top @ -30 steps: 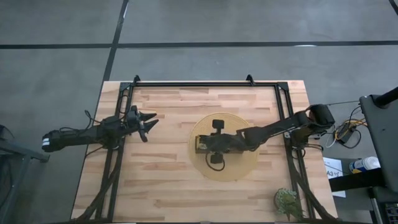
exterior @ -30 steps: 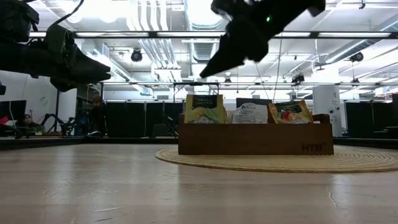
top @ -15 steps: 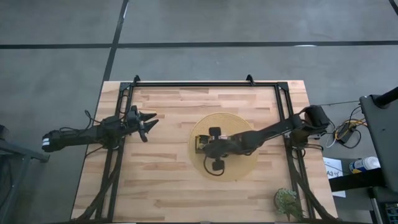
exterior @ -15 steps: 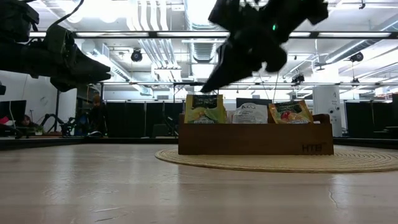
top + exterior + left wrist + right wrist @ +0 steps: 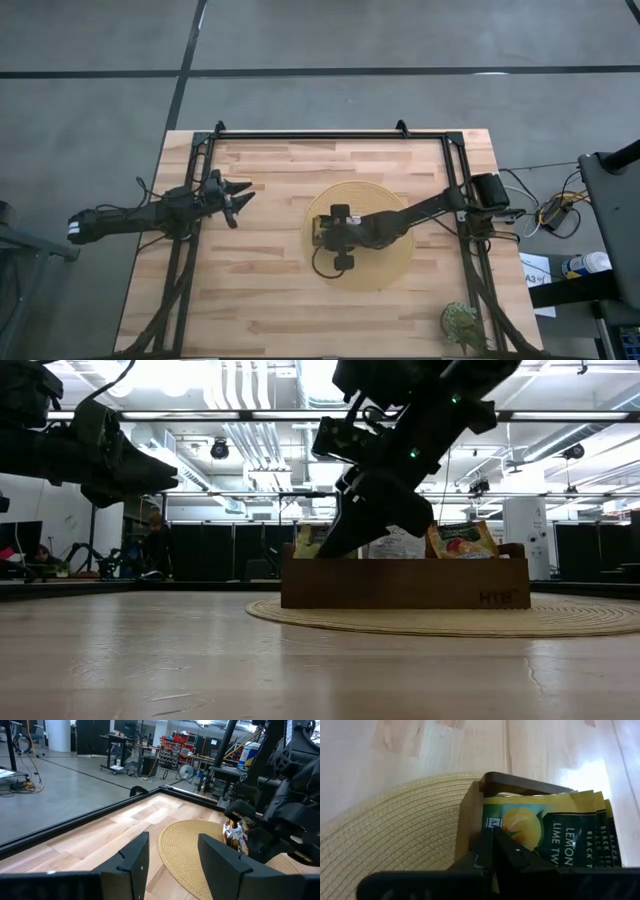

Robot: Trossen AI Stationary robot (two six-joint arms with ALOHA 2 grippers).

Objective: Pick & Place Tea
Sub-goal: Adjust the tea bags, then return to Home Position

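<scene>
wooden tray point(image 5: 405, 583) on the round woven mat point(image 5: 385, 268) holds upright tea packets point(image 5: 555, 827); right gripper point(image 5: 492, 845), clenched, tips at the yellow-green end packet; left gripper point(image 5: 240, 192) spread, empty, near the table's left edge.

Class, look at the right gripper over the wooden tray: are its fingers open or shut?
Shut. In the right wrist view the right gripper has its fingers pressed together, tips against the front yellow-green lemon tea packet in the wooden tray.

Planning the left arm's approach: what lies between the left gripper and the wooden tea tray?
Only bare table and the round woven mat under the tray; the high view shows nothing between it and the left gripper.
</scene>
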